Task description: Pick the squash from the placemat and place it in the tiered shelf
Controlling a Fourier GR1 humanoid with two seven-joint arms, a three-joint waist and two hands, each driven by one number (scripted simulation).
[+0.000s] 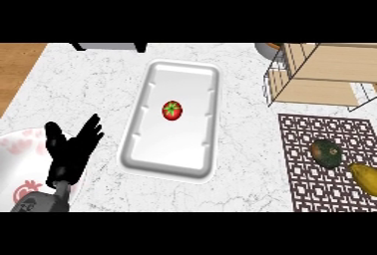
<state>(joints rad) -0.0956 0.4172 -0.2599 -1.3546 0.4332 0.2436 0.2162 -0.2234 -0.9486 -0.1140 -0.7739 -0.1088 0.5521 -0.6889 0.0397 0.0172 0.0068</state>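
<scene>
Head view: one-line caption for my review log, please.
Left hand rests open; squash lies on the placemat below the tiered shelf.

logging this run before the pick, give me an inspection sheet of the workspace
surface: white marble counter, wood floor at far left
job's things: dark green squash lies on the patterned placemat; wire tiered shelf with wooden boards behind it
clutter: tomato in white tray; yellow fruit on placemat; patterned plate at left
hands: left hand open, resting over plate's edge; right hand not in view
cables: nothing seen
surroundings: dark object at top edge
</scene>
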